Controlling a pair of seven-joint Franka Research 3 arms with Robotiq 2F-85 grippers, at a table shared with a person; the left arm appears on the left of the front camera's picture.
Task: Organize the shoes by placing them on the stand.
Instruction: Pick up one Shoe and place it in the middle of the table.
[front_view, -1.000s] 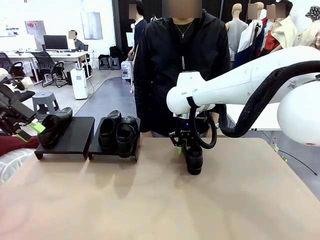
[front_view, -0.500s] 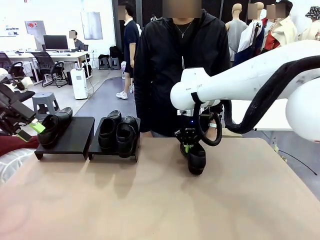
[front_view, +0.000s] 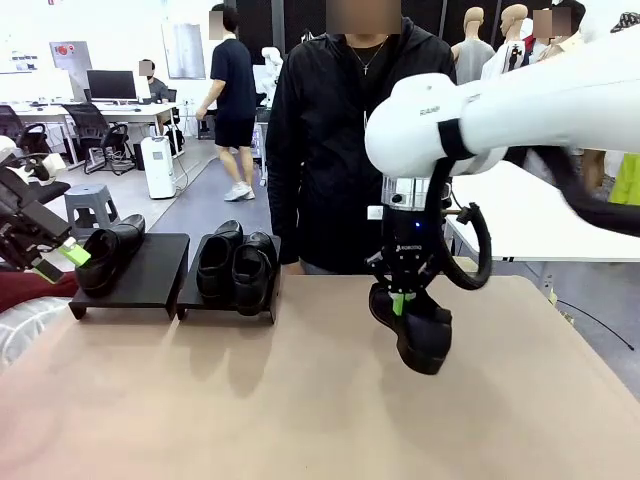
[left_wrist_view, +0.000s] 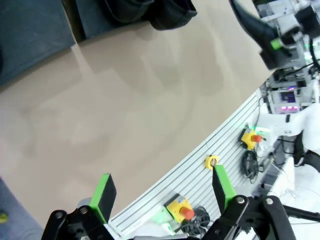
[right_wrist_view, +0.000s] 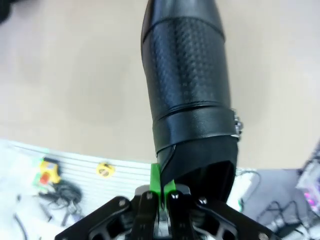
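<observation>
The right gripper's green-padded fingers were pinched on the collar edge of a black, glossy leather shoe with a pebbled-grain upper, holding it clear of the tan matte desk, heel tilted downward, right of the desk's middle and well apart from the stand. In the right wrist view the shoe's textured vamp gave way to a smooth band with a small metal fitting at its side. The left gripper hung at the desk's left edge beside the stand with its fingers spread wide and nothing between them. The low matte-black stand, two flat-topped platforms on short legs, sat at the far left of the desk: the right platform carried a pair of chunky-soled shiny black loafers side by side, the left platform one slimmer glossy black shoe on its left half, with the right half bare. By that count three of four shoes were placed, and the held one looked bound for that open spot, leaving a carry across the desk and a set-down.
</observation>
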